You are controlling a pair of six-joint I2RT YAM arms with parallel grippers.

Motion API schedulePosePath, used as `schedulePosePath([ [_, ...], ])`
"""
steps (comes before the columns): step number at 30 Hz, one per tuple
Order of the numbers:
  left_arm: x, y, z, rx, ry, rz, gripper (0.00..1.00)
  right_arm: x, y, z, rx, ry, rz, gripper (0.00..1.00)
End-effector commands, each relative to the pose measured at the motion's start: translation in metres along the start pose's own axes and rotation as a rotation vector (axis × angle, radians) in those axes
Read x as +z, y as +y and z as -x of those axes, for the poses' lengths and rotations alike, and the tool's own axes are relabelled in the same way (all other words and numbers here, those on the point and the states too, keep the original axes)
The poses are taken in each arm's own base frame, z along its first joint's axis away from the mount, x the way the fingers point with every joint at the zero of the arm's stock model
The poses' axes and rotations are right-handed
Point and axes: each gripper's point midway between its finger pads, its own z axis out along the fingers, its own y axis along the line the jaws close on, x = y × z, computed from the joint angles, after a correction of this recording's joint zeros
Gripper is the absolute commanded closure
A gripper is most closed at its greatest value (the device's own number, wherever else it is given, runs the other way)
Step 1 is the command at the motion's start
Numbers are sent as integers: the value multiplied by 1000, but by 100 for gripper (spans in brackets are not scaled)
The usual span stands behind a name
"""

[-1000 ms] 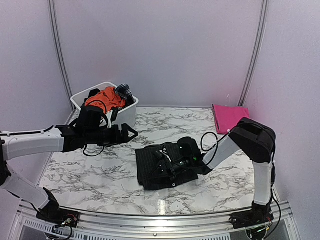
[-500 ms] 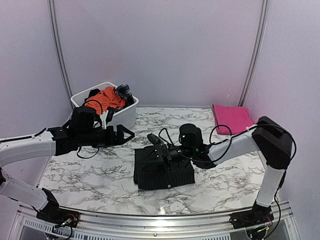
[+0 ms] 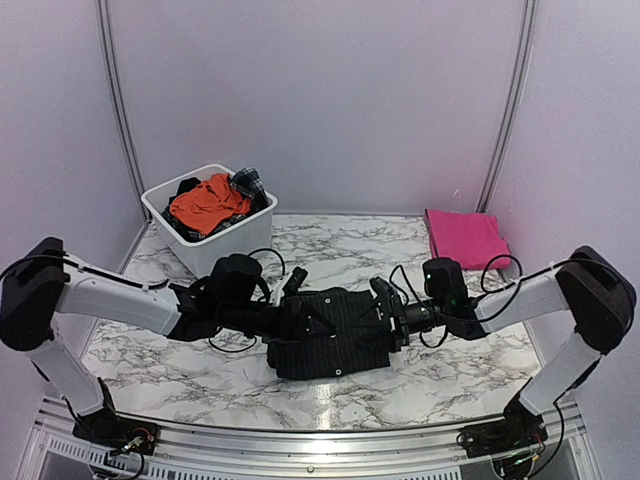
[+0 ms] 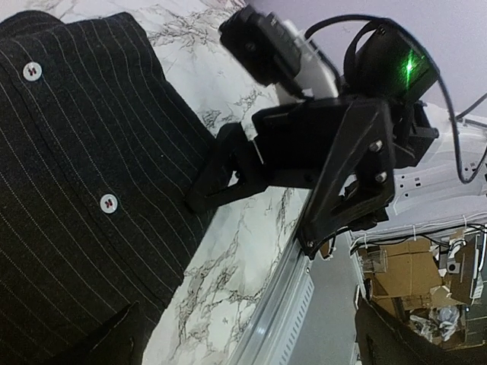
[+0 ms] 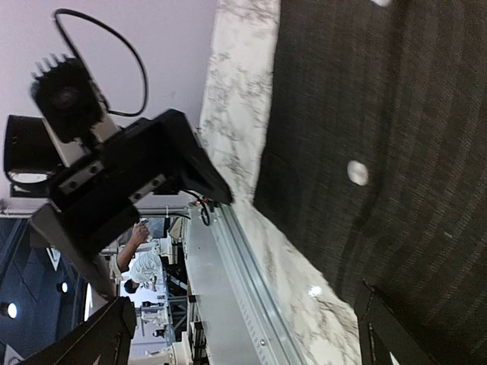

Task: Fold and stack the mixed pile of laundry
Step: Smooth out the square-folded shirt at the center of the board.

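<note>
The black thin-pinstriped shirt (image 3: 338, 345) lies folded into a flat rectangle at the middle of the white, grey-veined marble tabletop (image 3: 170, 355). It looks like light, limp woven cloth with small pale buttons (image 4: 109, 203). Pinched at one corner it would probably sag and unfold, so opposite edges, taken through all layers, seem the best hold. The left gripper (image 3: 303, 322) hovers above its left half and the right gripper (image 3: 388, 315) above its right half, both spread wide and holding nothing. A folded magenta-pink cloth (image 3: 460, 237) lies far right. An orange garment (image 3: 205, 200) and a small dark plaid piece (image 3: 248, 182) sit in the white plastic tub (image 3: 225, 238).
</note>
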Motion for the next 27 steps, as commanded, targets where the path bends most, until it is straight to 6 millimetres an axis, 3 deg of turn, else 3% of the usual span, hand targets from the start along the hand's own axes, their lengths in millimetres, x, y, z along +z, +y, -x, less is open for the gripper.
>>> schedulePosePath([
  [1, 18, 17, -1, -124, -26, -95, 1, 2, -44, -17, 64, 24, -21, 4],
  [4, 20, 52, -10, -215, -50, -74, 1, -4, -70, -27, 115, 5, -74, 4],
  [7, 19, 72, -24, -256, -51, -35, 1, -6, -82, -41, 160, 8, -108, 4],
  [11, 1, 58, -30, -217, -54, -36, 1, -3, -61, -53, 119, 47, -105, 5],
  [13, -9, 48, -21, -159, -67, 3, 1, -5, -34, -38, 42, 29, -92, 5],
  [15, -17, 38, -3, -87, -94, 38, 1, -7, 4, -9, -65, -8, -64, 5],
  [18, -25, 40, 30, -70, -162, 53, 1, -4, 29, 26, -143, -26, -60, 5],
  [22, -26, 61, 69, -71, -231, 95, 1, 7, 26, 70, -193, -45, -74, 5],
  [27, -8, 92, 102, -95, -269, 147, 1, 19, -5, 115, -187, -74, -77, 5],
])
